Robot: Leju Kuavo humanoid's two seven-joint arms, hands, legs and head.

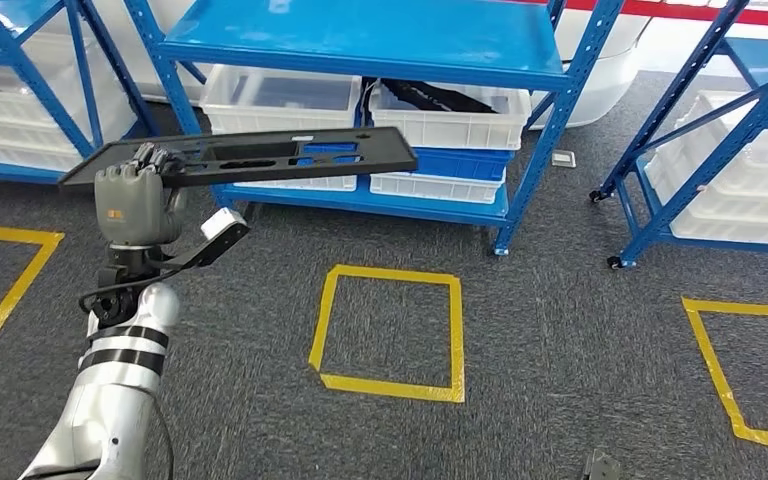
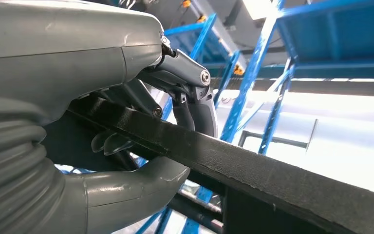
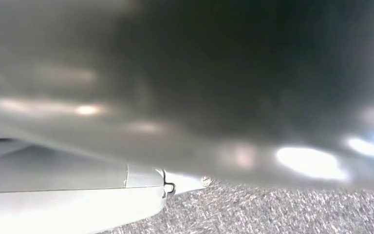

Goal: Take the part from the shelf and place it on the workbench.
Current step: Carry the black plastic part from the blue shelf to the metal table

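A long flat black part [image 1: 260,155] with cut-out slots is held level above the grey carpet, in front of the blue shelf [image 1: 380,45]. My left hand [image 1: 138,200] grips it at its left end, fingers over the top edge and palm below. In the left wrist view the part's thick black edge [image 2: 253,170] runs out between the thumb [image 2: 131,187] and the darker fingers [image 2: 195,102] of my left hand [image 2: 78,73]. The right wrist view is blurred: a pale grey cover [image 3: 73,207] of my right hand shows above carpet, and its fingers cannot be made out.
White bins [image 1: 280,100] and a bin with black parts [image 1: 450,110] sit on the shelf's lower level. Another blue rack on wheels [image 1: 700,170] stands at the right. Yellow tape squares [image 1: 390,330] mark the carpet, with another [image 1: 740,370] at the right.
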